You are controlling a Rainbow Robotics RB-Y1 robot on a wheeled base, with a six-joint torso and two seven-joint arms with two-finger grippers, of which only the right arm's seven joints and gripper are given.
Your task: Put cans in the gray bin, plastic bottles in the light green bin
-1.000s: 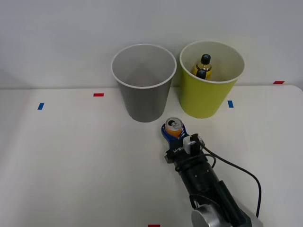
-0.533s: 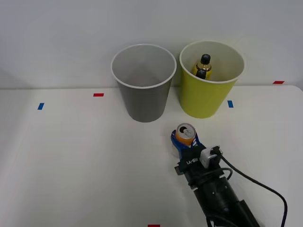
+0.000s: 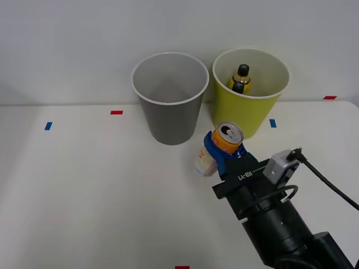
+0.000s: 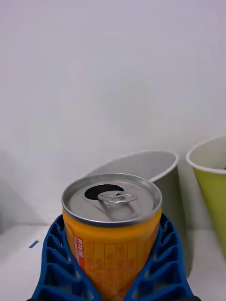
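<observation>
Now lifted off the white worktop [image 3: 84,190]: slim orange-and-white can [image 3: 220,147], clamped in right tool [image 3: 223,154], raised beside tall gray bin [image 3: 170,98]; drop comes next.

Right arm up off table, gripper clamped on can.

Right arm [image 3: 280,224] comes in from lower right in front view, black forearm angled toward upper left, grey camera block on the wrist. Right gripper [image 3: 223,147] has its blue ribbed fingers [image 4: 54,261] wrapped round both sides of the can [image 4: 112,225], pads touching its orange body below the silver top. Can sits between the fingers, tilted in front view, top poking out above the fingertips, lifted clear of the table.
</observation>
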